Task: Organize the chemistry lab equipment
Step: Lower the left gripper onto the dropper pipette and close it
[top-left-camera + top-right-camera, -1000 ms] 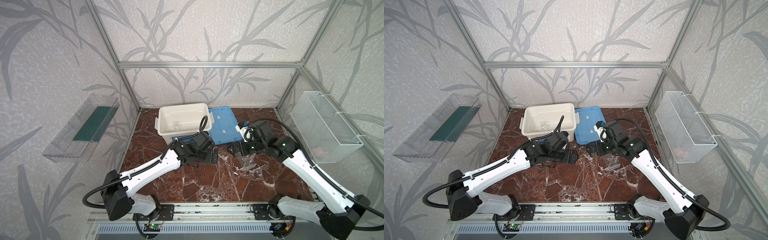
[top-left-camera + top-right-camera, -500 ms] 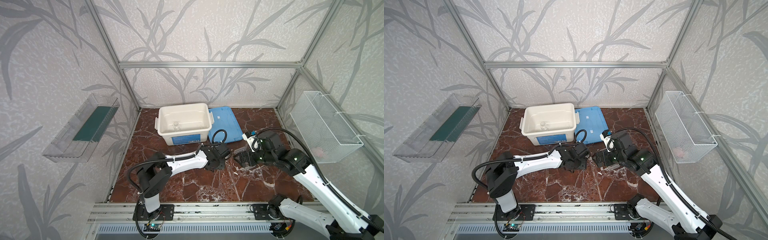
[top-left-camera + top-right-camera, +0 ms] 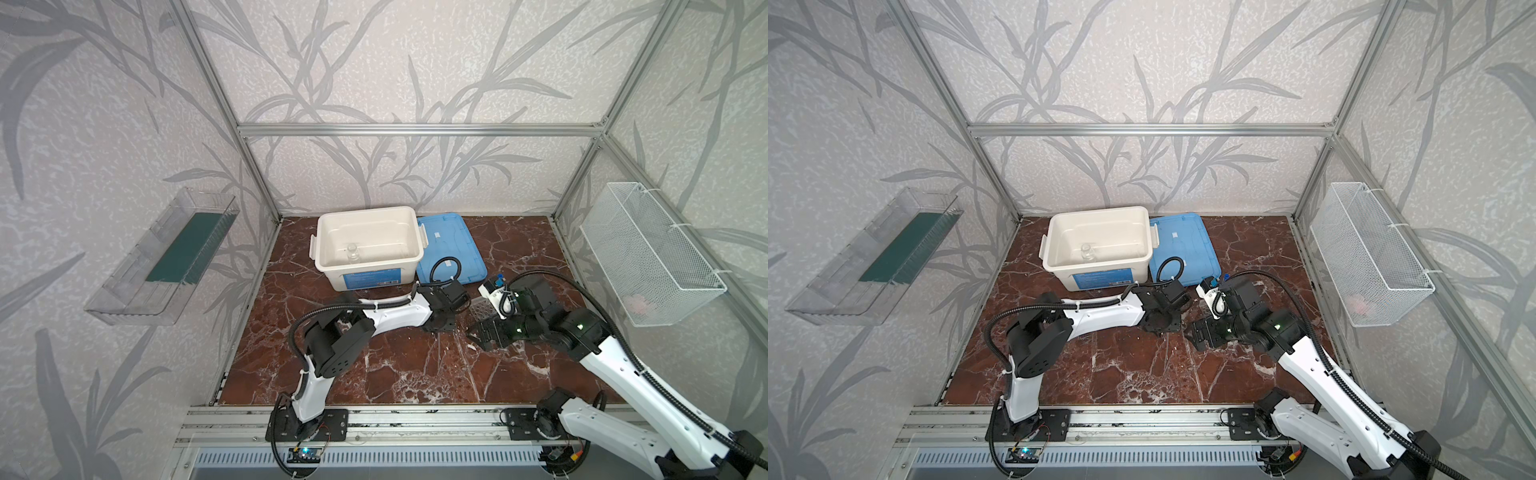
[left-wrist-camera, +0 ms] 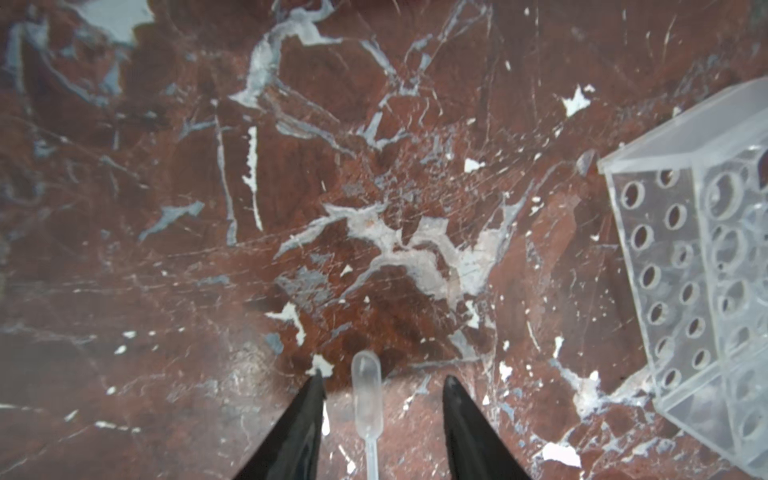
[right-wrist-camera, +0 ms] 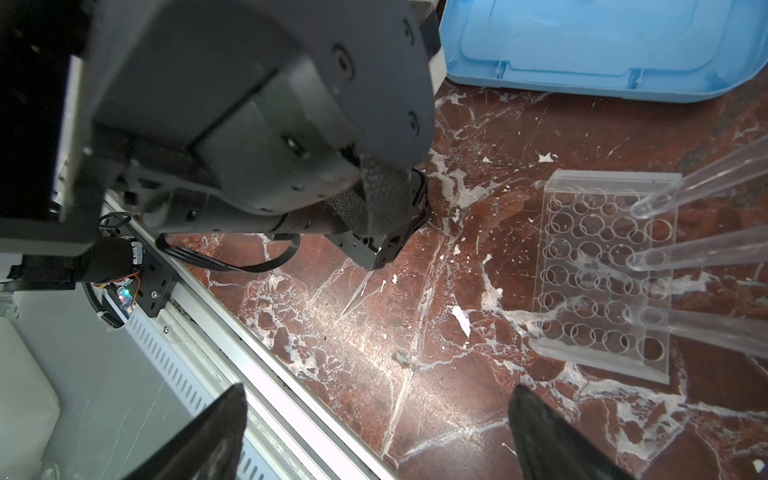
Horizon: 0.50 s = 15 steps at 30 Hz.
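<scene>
Marble floor (image 4: pixel 174 199): left fingers (image 4: pixel 300 424) have narrowed, straddling pipette (image 4: pixel 366 395) untouched; right fingers (image 5: pixel 552 436) wide.

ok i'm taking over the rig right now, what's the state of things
Left gripper: fingers open either side of a pipette lying on the table, not yet gripped.
Right gripper: open, empty, by the tube rack.
Done: three test tubes stand in the rack; beaker in the white tub.
To do: grip and stow the pipette, probably the rack too.
</scene>
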Motion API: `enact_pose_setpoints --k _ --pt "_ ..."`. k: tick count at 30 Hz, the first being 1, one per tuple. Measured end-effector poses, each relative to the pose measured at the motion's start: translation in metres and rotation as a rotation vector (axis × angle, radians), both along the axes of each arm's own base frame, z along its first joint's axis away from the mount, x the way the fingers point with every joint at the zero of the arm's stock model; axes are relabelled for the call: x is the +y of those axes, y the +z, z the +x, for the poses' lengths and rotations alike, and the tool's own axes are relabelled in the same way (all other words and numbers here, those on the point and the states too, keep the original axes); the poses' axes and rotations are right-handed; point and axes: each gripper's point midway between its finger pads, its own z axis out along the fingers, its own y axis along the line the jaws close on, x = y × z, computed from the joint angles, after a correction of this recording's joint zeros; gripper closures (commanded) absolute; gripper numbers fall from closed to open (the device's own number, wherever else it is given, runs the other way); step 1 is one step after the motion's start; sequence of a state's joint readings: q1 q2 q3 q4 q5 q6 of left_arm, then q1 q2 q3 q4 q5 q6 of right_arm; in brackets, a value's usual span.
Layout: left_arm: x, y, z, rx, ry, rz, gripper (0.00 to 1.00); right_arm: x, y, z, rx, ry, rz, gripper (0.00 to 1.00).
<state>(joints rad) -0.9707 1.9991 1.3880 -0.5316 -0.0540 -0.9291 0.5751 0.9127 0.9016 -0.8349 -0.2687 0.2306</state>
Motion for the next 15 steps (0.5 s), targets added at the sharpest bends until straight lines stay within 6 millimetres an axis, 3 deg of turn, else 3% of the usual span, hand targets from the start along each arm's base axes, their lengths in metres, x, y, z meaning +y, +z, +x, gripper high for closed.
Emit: enact_pose_setpoints --k 6,9,15 --pt "0.003 -0.01 0.0 0.015 0.002 0.025 0.67 -0.006 -0.005 -0.002 -0.012 -0.01 -0.019 0.06" --pt "0.005 -0.011 0.0 0.015 0.007 0.031 0.77 -0.006 -0.005 -0.002 -0.016 -0.011 -0.018 0.06" --pt "0.006 -0.012 0.0 0.019 0.015 0.033 0.85 -0.008 -0.005 0.0 -0.022 -0.016 -0.026 0.06"
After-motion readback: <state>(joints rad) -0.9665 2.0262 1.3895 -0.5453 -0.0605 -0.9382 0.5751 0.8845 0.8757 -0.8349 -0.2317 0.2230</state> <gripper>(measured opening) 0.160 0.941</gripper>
